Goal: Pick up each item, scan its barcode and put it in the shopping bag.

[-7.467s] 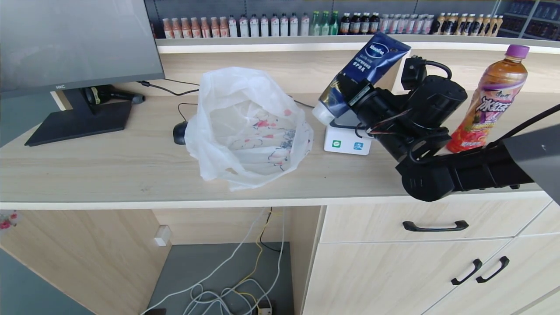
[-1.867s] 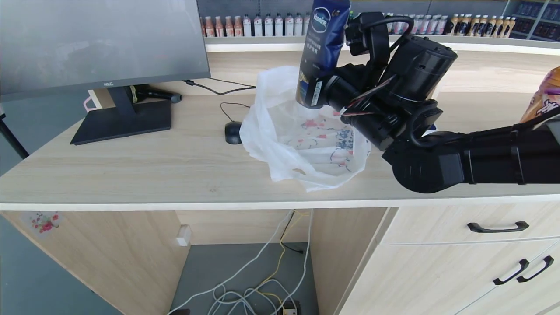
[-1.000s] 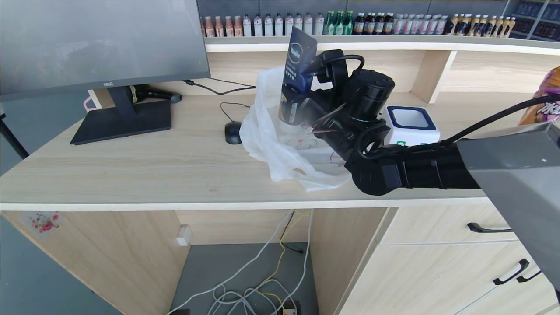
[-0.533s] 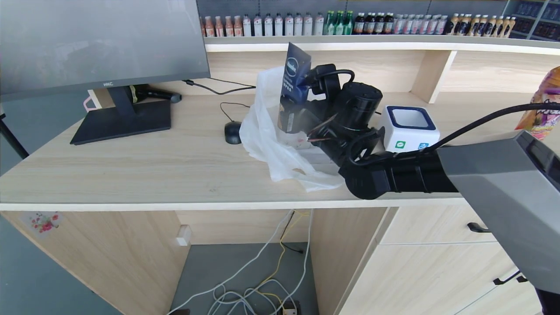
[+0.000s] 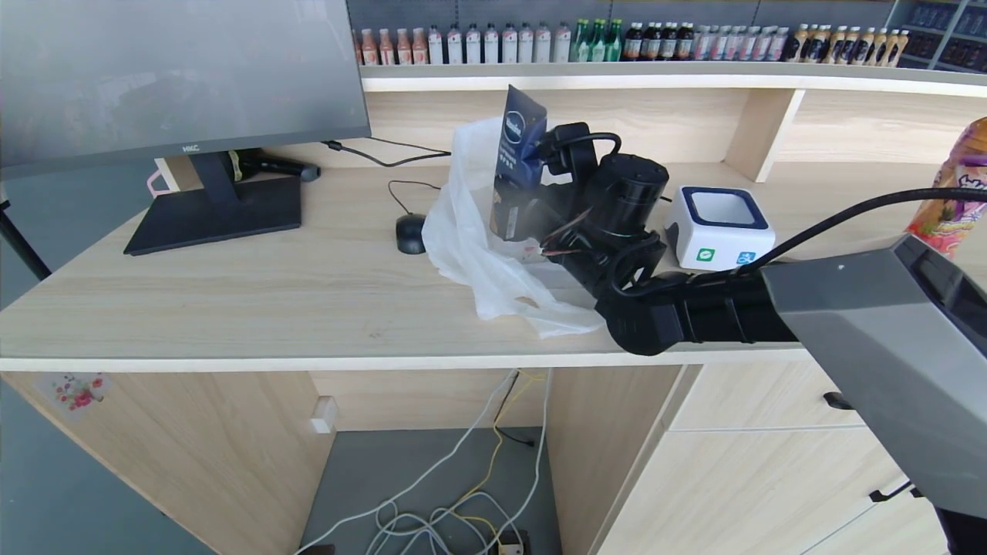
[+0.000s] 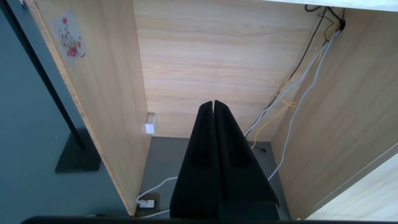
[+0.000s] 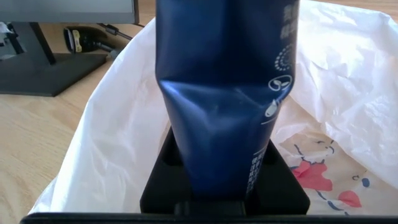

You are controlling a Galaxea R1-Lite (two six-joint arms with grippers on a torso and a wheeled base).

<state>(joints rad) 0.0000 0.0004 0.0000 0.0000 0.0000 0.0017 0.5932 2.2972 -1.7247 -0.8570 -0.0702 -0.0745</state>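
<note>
Right gripper (image 5: 530,210) was clamped on the dark blue lotion tube (image 5: 518,154). The tube stood upright, crimped end up, its lower end inside the mouth of the white plastic shopping bag (image 5: 466,231) on the counter (image 5: 231,293). It was not yet let go.

Handling, by judgement: the tube is light, soft-walled and glossy, so it gives under pressure and could slide. The best hold is low on the body, towards the firmer cap end, with moderate squeeze. The bag is limp film, and its rim may fold inward.

The right wrist view showed what the head view hid: the tube (image 7: 227,93) creased across where the gripper (image 7: 224,183) pinched it, with bag (image 7: 106,143) wall rising around it. The head view alone placed the white scanner box (image 5: 721,227) just beside the bag and an orange drink bottle (image 5: 952,193) well apart on the right. In the left wrist view the left gripper (image 6: 214,118) had its fingers pressed together on nothing, below the counter near loose cables (image 6: 298,81).
</note>
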